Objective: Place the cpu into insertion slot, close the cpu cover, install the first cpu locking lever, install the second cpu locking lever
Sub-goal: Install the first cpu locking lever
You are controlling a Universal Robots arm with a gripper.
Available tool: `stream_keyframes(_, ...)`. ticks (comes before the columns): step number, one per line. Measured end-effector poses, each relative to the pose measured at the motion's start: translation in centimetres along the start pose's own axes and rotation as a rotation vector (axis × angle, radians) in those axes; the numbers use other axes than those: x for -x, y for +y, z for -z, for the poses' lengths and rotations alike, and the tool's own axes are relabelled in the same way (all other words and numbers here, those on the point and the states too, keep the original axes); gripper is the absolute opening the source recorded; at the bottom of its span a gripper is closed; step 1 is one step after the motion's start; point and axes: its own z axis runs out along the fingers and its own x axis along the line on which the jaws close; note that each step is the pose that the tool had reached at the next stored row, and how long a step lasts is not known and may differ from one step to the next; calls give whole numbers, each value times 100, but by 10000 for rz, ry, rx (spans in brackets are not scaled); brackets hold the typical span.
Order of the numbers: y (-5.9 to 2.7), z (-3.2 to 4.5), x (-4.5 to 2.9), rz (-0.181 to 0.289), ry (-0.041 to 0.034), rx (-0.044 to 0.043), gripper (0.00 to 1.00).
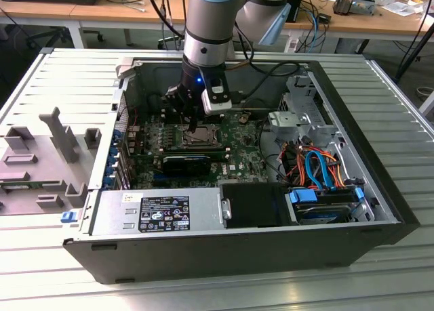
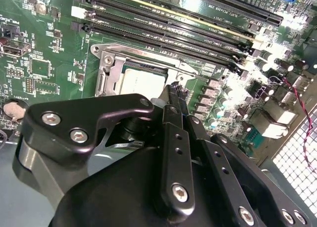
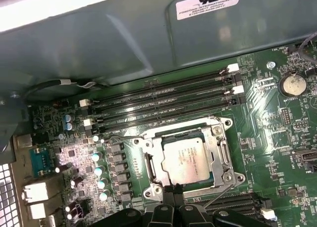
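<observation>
Inside the open computer case (image 1: 237,253) on the slatted tabletop (image 1: 203,297), the tool (image 1: 192,127) is positioned under the arm (image 1: 210,19), right over the socket area of the motherboard (image 1: 237,155). The cpu (image 3: 185,160) is seen seated flat in the insertion slot (image 3: 150,167) — silver top up, square to the rim. The cpu cover (image 3: 221,150) is laid down around it, chip showing through the cut-out. One thin wire lever (image 3: 219,196) is seen slanting off the socket corner nearest the tool; a second lever (image 3: 124,136) is stretched along the side facing the memory slots (image 3: 163,101); whether either is latched cannot be told. Tool is clenched — fingers (image 2: 174,123) pressed together, tip held just beside the cover's edge in the second wrist view, contact not made out. Grey plastic fixtures (image 1: 57,131) are set on the tabletop at the exterior view's left; blue and orange cables (image 1: 319,169) are bundled in the case at the exterior view's right.
</observation>
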Motion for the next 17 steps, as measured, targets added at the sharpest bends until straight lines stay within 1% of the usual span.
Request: stream_keyframes(17,0,0,0,487,-9,-54,11)
